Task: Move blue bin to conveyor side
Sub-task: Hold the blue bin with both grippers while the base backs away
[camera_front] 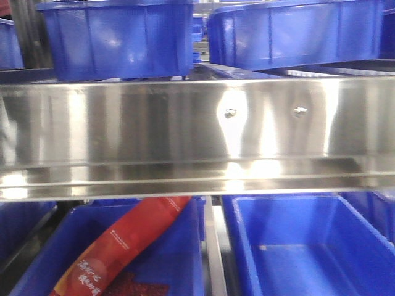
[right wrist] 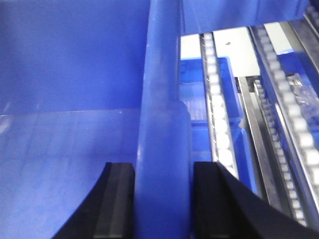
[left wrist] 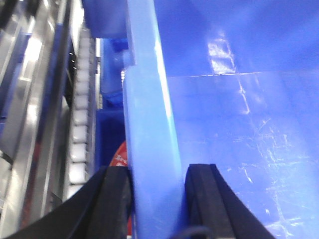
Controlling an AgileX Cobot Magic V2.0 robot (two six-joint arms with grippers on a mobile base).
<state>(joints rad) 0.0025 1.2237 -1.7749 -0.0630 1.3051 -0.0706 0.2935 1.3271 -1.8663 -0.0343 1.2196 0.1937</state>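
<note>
While my left jaws pinch the blue bin (left wrist: 239, 149) at its left rim (left wrist: 149, 124), one black pad (left wrist: 112, 199) pressed to the outside and the other to the inside, my right jaws do the same at the right rim (right wrist: 162, 124), with a pad (right wrist: 117, 204) inside the bin and its twin outside. Between the two grips lies the bin's scuffed floor. Just left of my left jaws a red packet (left wrist: 121, 157) shows in the neighbouring bin (left wrist: 109, 129), and past it a roller track (left wrist: 79, 129) of white wheels runs toward the far end. Right of my right jaws run more white roller tracks (right wrist: 217, 114), with another blue tote (right wrist: 199, 79) below them. In the front view the blue bin (camera_front: 296, 246) sits near and low on the right, beside the bin holding the long red packet (camera_front: 129, 237), with a narrow metal strip (camera_front: 213, 246) between them. Above both, a shiny steel rail (camera_front: 197, 123) with two screws (camera_front: 230, 113) crosses from left to right, and beyond it two more blue bins (camera_front: 117, 37) stand on the upper level.
</note>
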